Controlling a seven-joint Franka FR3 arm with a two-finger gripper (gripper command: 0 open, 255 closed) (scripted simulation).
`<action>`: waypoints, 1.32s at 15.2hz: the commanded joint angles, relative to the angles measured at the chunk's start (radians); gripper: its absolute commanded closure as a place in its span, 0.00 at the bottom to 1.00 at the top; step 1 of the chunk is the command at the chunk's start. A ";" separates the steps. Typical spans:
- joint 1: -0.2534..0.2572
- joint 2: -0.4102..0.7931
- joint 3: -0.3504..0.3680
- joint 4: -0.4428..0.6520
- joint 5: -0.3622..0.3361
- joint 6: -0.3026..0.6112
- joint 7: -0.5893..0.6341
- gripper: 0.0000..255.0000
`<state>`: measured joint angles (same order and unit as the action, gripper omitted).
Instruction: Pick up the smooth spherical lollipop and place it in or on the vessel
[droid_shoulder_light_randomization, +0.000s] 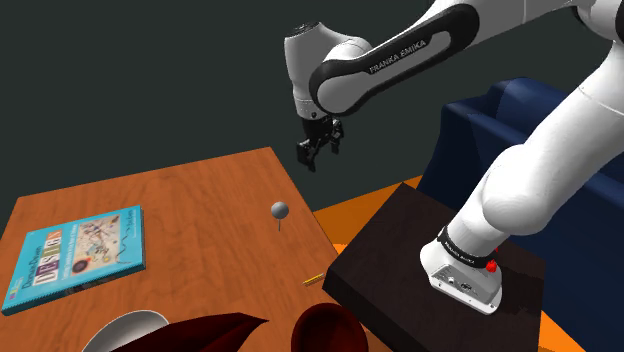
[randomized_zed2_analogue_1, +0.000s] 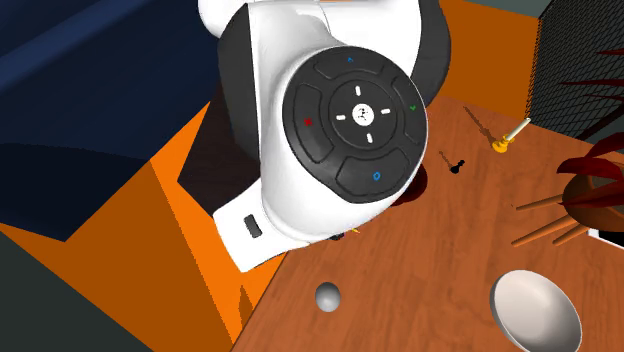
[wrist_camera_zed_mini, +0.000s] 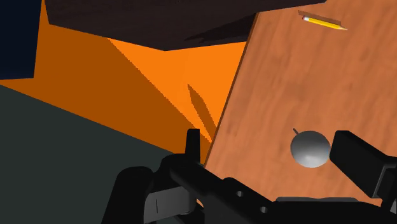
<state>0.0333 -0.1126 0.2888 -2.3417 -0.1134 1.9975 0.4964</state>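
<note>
The lollipop (droid_shoulder_light_randomization: 280, 210), a grey ball on a thin stick, rests untouched on the worktop (droid_shoulder_light_randomization: 200, 200) near its edge. Just right of it in the shoulder view and well above, the pincer (droid_shoulder_light_randomization: 322, 148) hangs with fingers (wrist_camera_zed_mini: 356, 159) spread, I'd say to straddle the ball on the way down. Lower right, a dark red bowl (droid_shoulder_light_randomization: 325, 325) sits, likely the vessel.

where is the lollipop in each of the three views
Shoulder view: the grey lollipop stands on the table near its right edge, below the gripper.
Second exterior view: the lollipop is at bottom centre, near the table's left edge.
Wrist view: the lollipop shows between the open gripper's fingers, close to one of them.
Shared landmark: the table edge beside the orange floor.
</note>
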 joint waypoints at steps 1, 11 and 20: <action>0.009 0.081 0.020 0.030 -0.028 0.037 0.052 0.00; 0.089 0.508 0.017 0.304 -0.210 0.103 0.253 0.00; 0.159 0.755 -0.025 0.495 -0.288 0.121 0.320 0.00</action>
<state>0.1912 0.6324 0.2669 -1.8456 -0.3962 2.1076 0.8131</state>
